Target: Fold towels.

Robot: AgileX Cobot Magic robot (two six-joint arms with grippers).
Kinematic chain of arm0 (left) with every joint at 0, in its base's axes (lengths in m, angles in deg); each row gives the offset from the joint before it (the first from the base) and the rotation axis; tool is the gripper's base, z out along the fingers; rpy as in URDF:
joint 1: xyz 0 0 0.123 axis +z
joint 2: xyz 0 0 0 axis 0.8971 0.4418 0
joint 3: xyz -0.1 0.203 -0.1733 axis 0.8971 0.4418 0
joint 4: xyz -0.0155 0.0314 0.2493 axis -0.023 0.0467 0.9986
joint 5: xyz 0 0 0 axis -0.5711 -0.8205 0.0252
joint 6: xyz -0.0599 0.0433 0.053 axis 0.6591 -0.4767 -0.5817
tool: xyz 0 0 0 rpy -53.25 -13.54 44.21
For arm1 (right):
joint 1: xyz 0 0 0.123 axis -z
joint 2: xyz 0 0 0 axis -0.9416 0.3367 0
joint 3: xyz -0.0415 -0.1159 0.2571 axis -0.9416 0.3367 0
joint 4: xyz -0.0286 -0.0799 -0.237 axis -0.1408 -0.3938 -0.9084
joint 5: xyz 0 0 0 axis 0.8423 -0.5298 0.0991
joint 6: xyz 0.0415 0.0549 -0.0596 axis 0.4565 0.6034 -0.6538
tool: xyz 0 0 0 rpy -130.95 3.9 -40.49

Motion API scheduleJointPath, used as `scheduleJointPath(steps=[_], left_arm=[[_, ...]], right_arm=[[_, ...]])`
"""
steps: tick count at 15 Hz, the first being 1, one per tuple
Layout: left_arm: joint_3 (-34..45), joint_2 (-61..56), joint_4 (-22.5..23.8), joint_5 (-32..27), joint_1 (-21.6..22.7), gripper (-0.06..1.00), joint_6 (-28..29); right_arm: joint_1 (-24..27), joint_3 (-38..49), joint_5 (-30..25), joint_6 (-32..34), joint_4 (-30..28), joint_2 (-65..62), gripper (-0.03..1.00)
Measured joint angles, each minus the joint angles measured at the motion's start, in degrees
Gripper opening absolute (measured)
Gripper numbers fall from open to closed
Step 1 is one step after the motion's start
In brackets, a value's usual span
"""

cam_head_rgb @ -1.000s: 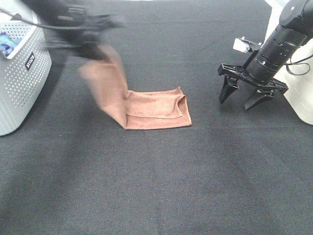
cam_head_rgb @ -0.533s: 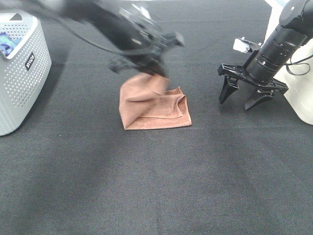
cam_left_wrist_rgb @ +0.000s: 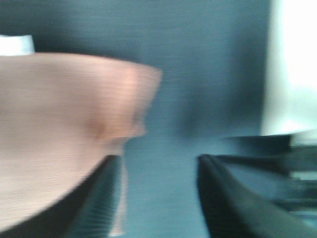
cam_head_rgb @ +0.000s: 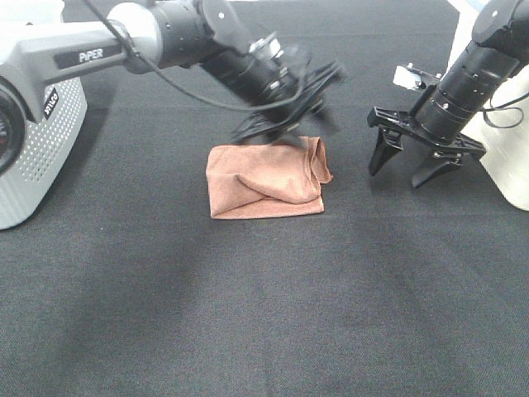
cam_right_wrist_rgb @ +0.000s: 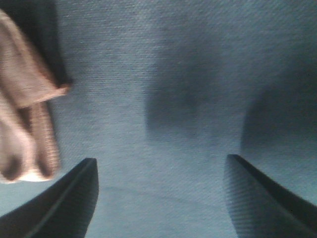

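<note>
The terracotta-brown towel (cam_head_rgb: pixel 264 178) lies folded over on the black mat, its top layer bunched toward its right edge. My left gripper (cam_head_rgb: pixel 289 128) reaches across just above the towel's far right edge and is motion-blurred. In the left wrist view its jaws stand apart (cam_left_wrist_rgb: pixel 158 198) with bare mat between them and the towel (cam_left_wrist_rgb: pixel 64 124) beside one finger. My right gripper (cam_head_rgb: pixel 417 161) hangs open and empty to the right of the towel. In the right wrist view it (cam_right_wrist_rgb: pixel 163 198) is over bare mat, with the towel's edge (cam_right_wrist_rgb: pixel 25 114) at the side.
A white perforated basket (cam_head_rgb: pixel 33 141) stands at the left edge of the mat. A white block (cam_head_rgb: pixel 512 157) stands at the far right behind the right arm, and a small white object (cam_head_rgb: pixel 411 76) lies just beyond the right gripper.
My left gripper swung from the left to the right, carrying the towel's raised edge over the lying part. The towel now lies folded and the jaws stand apart. The right arm has not moved.
</note>
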Motion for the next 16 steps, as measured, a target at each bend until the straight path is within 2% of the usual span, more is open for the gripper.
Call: scheduleJointPath(steps=[3, 4, 5, 7, 9, 11, 13, 16], left_arm=[[-1.83, -0.23, -2.12, -1.09, 1.09, 0.53, -7.96], [-1.83, -1.72, -0.23, -3.21, 3.38, 0.53, -11.17], [-1.83, -1.72, -0.23, -3.21, 3.38, 0.53, -11.17], [-1.95, -4.47, 3.78, -5.61, 6.65, 0.53, -13.35], [-2.01, -7.05, 9.45, -7.96, 9.68, 0.53, -13.81], [-2.01, -8.54, 14.44, -10.71, 11.40, 0.53, -13.81], [-2.01, -8.65, 16.73, -13.01, 11.69, 0.53, -13.81], [-2.01, -8.65, 17.82, -14.95, 11.69, 0.53, -13.81]], right_arm=[[0.00, 0.00, -0.23, -3.44, 5.44, -0.92, 0.67], [0.00, 0.00, -0.57, -6.59, 10.83, -1.83, 0.67], [0.00, 0.00, -0.57, -6.59, 10.83, -1.83, 0.67], [-0.74, 0.00, -1.38, -11.52, 19.02, -2.41, 0.67], [-3.90, 0.00, -1.43, -18.16, 27.04, -2.29, 0.67], [-8.65, 0.00, 0.06, -27.22, 38.04, -0.23, 0.67], [-10.08, -0.23, 1.66, -32.14, 44.46, 2.86, 0.67], [-9.22, -3.15, 2.12, -32.89, 45.55, 7.68, 0.67]])
